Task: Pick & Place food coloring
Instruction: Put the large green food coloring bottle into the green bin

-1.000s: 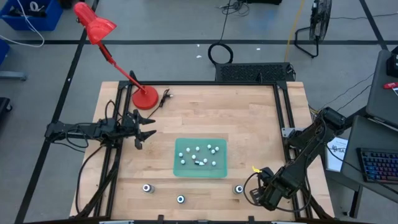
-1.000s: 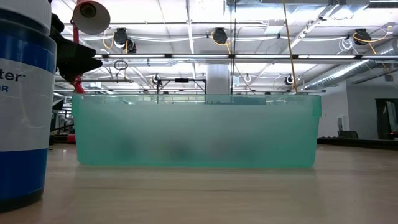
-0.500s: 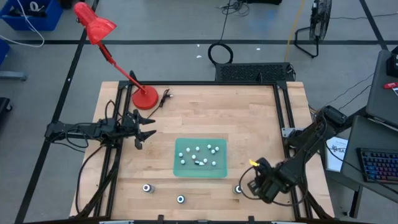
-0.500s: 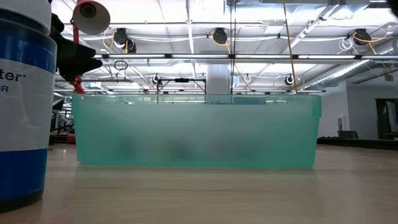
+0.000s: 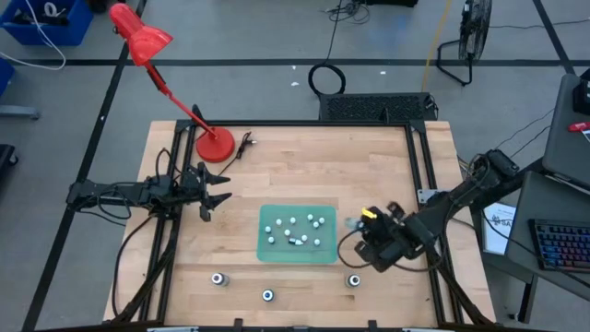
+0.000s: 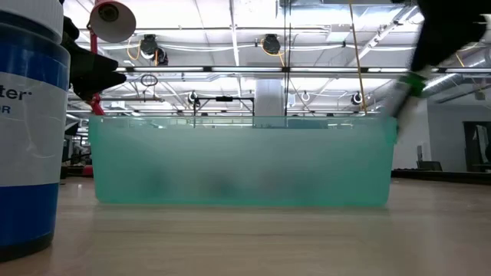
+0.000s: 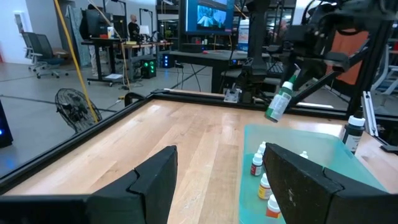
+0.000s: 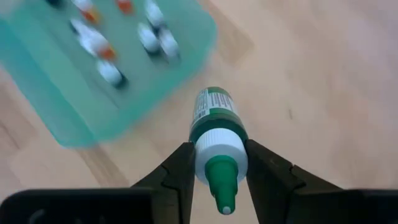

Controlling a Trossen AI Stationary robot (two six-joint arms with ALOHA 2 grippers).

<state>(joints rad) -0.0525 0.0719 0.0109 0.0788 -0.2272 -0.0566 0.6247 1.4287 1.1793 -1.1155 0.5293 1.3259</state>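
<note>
Change: the right claw (image 5: 367, 224) has travelled from the worktop's near right corner up toward the green tray (image 5: 274, 251), and a dark blurred arm now enters the low view at upper right.
Right claw: clamped on a green food coloring bottle (image 8: 216, 134), one finger (image 8: 177, 171) pressing each side of its white collar; the green tip points toward the wrist camera.
Right claw position: raised above the wood, just beside the tray's right edge; from the left wrist the bottle (image 7: 280, 99) hangs tilted in the air past the tray's far end.
Left claw: the left claw (image 5: 216, 192) waits near the worktop's left edge, fingers (image 7: 157, 180) spread apart with nothing between them.
Bottles in tray: roughly ten small white bottles (image 5: 293, 227) lie scattered inside, some with red or orange labels.
Bottles outside: three dark round ones with pale tops stand in a row along the near edge (image 5: 218, 278), (image 5: 267, 295), (image 5: 354, 280), well apart from each other.
Worktop: pale wood (image 5: 304, 166) framed by black rails, with a red desk lamp (image 5: 146, 41) at the far left corner.
Room: grey floor with cables, a fan (image 5: 472, 35), open ceiling lights in the low view.
</note>
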